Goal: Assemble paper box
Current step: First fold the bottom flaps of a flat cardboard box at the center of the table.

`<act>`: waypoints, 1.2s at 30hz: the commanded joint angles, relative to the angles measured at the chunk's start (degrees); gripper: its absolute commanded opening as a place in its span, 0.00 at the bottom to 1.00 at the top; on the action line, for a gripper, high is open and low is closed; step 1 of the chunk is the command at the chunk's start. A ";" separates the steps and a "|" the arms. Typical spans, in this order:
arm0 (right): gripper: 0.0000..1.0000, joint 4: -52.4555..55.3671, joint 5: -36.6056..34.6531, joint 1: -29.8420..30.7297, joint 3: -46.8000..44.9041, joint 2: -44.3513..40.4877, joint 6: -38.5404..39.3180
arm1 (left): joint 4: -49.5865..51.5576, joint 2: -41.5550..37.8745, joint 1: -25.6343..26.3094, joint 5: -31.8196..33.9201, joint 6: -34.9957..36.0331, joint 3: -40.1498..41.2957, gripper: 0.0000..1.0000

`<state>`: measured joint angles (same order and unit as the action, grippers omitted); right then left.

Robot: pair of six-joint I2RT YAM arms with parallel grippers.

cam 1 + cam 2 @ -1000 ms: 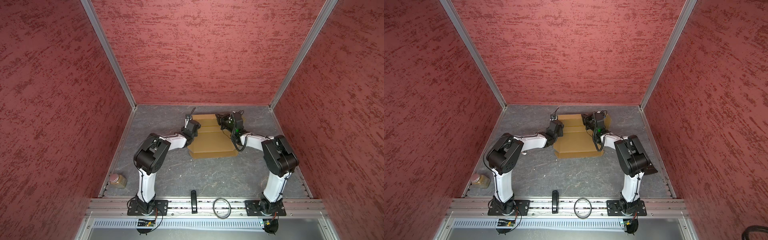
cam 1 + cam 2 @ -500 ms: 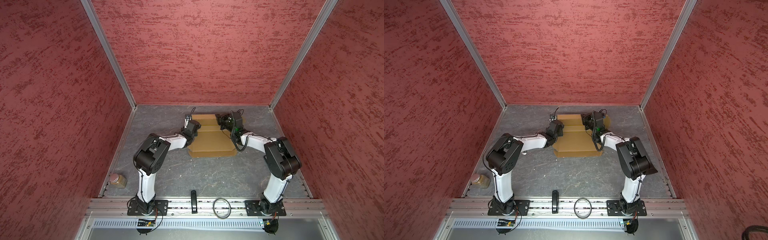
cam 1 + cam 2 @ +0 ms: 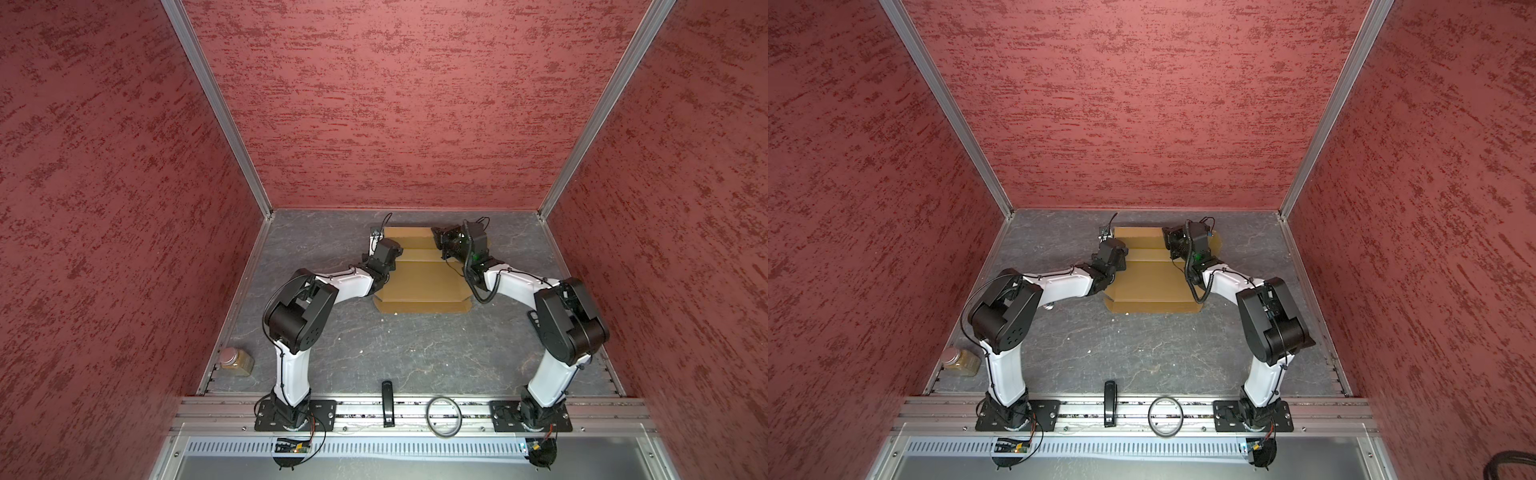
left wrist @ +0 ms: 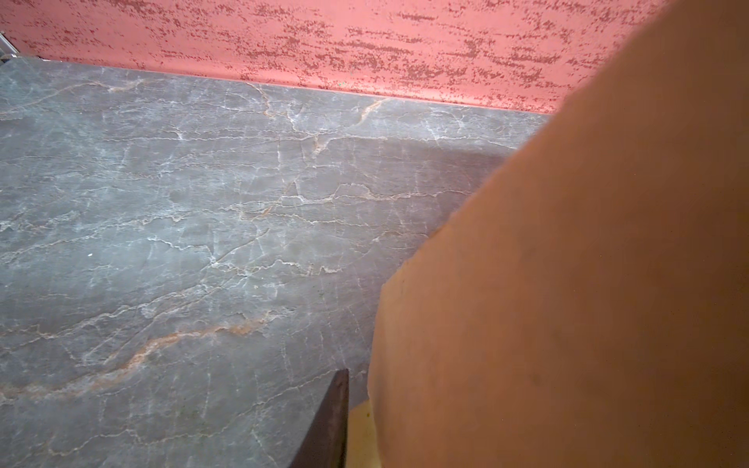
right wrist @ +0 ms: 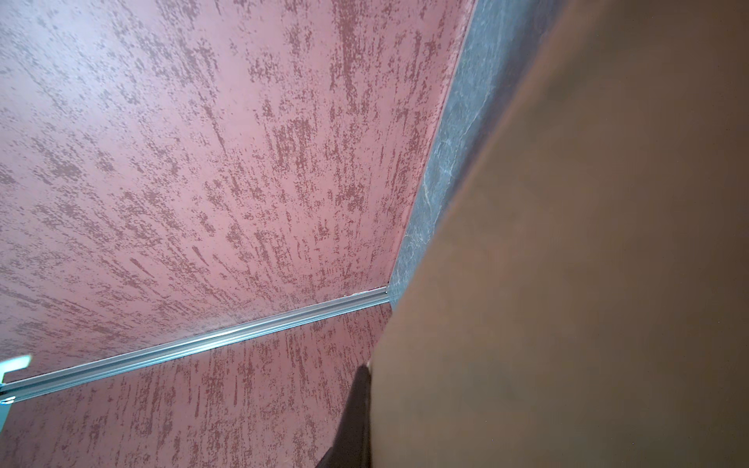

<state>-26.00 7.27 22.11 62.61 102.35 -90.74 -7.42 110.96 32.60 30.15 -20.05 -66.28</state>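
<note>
R elbow dropped back toward base; R gripper point(image 3: 441, 243) clamped on box point(image 3: 419, 282) flap; L gripper point(image 3: 384, 252) state can't tell.

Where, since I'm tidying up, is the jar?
In both top views, the jar sits at the table's near-left edge, beside the left arm's base.

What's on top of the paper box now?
Only the left gripper and right gripper, at far corners of the paper box. Near panels lie bare; cardboard under both wrists is hidden.
</note>
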 commanded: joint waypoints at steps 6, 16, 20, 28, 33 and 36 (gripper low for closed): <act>0.06 -2.00 1.05 0.66 5.39 -0.31 -5.33 | 2.50 -0.94 0.15 -0.12 1.60 0.79 0.18; 0.27 -2.07 2.47 0.52 9.20 4.86 -3.23 | 3.19 -0.76 -0.56 -3.86 0.57 1.64 0.17; 0.32 -2.29 3.47 0.47 10.65 6.93 -2.50 | 3.91 -0.67 -1.11 -5.97 0.37 1.47 0.17; 0.34 -2.00 5.75 0.30 12.39 10.29 0.77 | 6.84 -0.01 -2.80 -10.63 -0.60 -0.22 0.17; 0.37 -2.12 7.50 0.36 11.33 10.59 3.14 | 6.81 0.41 -3.67 -10.99 -0.95 -0.47 0.16; 0.40 -2.43 8.24 0.39 8.92 9.68 4.46 | 6.48 0.68 -4.19 -11.46 -1.22 -0.69 0.16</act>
<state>-26.44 14.22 22.09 72.69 112.29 -87.02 -2.94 110.34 28.95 19.62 -21.80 -66.00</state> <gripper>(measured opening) 0.391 0.166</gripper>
